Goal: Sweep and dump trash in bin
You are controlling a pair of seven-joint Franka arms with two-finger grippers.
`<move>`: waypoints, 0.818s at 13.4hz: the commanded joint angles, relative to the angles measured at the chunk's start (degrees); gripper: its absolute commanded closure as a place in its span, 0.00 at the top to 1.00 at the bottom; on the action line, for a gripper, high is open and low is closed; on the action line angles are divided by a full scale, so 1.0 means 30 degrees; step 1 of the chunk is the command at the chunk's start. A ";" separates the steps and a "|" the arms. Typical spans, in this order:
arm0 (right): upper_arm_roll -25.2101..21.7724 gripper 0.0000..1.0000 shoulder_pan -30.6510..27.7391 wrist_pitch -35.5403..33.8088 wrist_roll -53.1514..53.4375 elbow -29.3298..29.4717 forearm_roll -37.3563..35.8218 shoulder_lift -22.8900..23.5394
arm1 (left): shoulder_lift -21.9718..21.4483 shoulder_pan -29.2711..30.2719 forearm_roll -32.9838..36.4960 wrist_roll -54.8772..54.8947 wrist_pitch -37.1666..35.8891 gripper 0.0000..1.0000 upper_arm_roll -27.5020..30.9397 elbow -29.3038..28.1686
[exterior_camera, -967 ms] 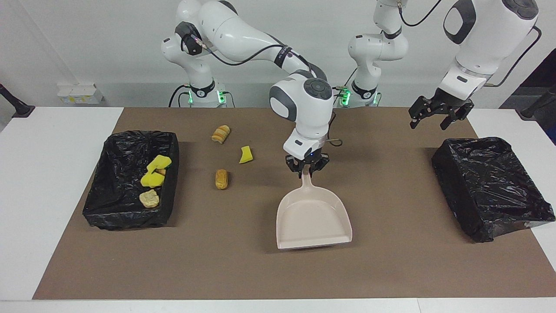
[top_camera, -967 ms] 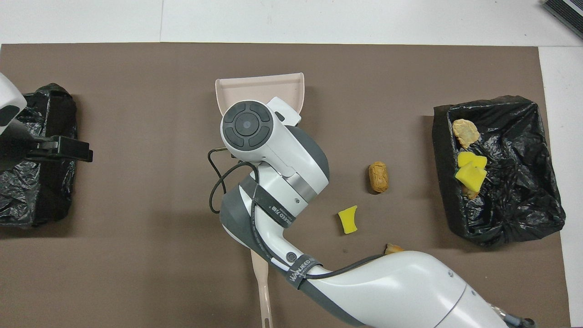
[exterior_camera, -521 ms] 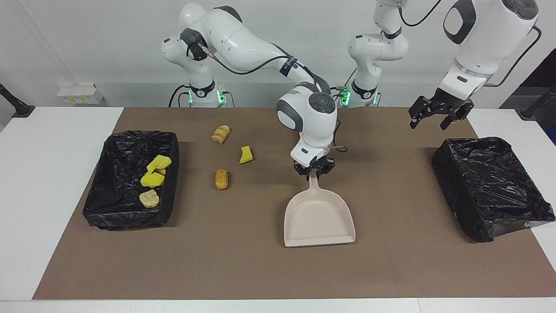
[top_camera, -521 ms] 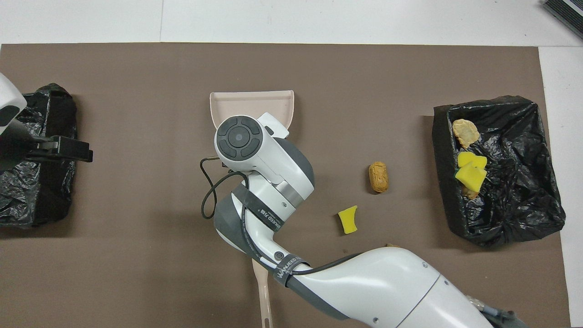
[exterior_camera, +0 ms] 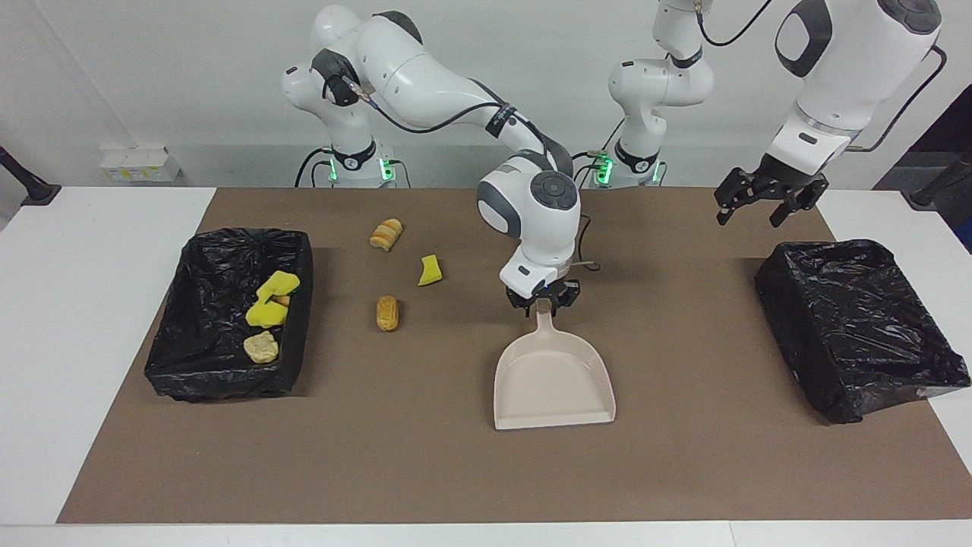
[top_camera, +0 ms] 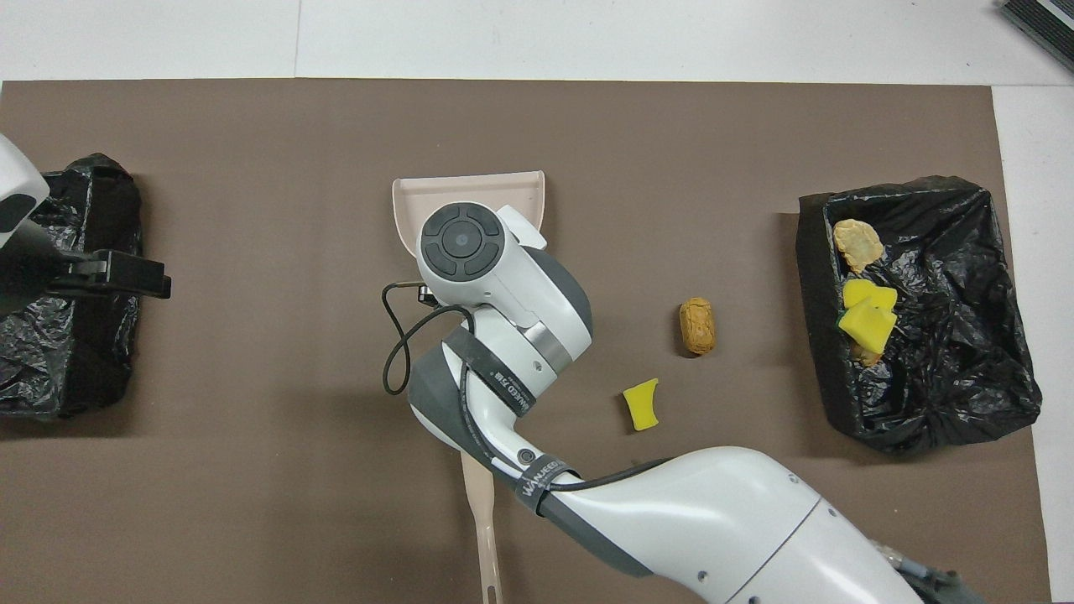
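Observation:
The beige dustpan (exterior_camera: 553,380) lies flat on the brown mat, its handle pointing toward the robots. My right gripper (exterior_camera: 543,298) stands at the handle's tip, open, a finger on each side. From overhead the right wrist hides it and only the dustpan's front (top_camera: 407,205) shows. On the mat lie three pieces of trash: a bread roll (exterior_camera: 386,234), a yellow sponge chunk (exterior_camera: 430,270) and a tan roll (exterior_camera: 387,313). The bin (exterior_camera: 220,384) at the right arm's end holds yellow sponges (exterior_camera: 269,300) and a crust (exterior_camera: 261,347). My left gripper (exterior_camera: 765,199) waits open in the air.
A second black-lined bin (exterior_camera: 858,327) sits at the left arm's end of the table, with the left gripper (top_camera: 117,275) over it. A slim beige handle (top_camera: 480,520) lies on the mat nearer to the robots than the dustpan, partly under the right arm.
The dustpan came down from a slight tilt to lie flat on the mat. The right gripper's fingers have parted at its handle. The left arm has not moved.

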 commanded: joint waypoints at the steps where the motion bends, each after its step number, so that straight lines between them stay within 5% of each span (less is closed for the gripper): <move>1: 0.0051 0.94 -0.0827 0.0347 0.0750 -0.0519 0.0575 -0.1362 | -0.0179 0.0136 0.0320 -0.0207 0.0096 1.00 -0.0095 -0.0068; 7: 0.0051 1.00 -0.4836 -0.0383 0.0465 -0.1891 0.0401 -0.5722 | -0.0179 0.0136 0.0291 -0.0207 0.0096 1.00 -0.0095 -0.0068; 11: 0.0051 1.00 -0.6772 -0.3544 -0.2376 -0.2541 0.0576 -0.8361 | -0.0179 0.0136 0.0320 -0.0207 0.0096 1.00 -0.0095 -0.0068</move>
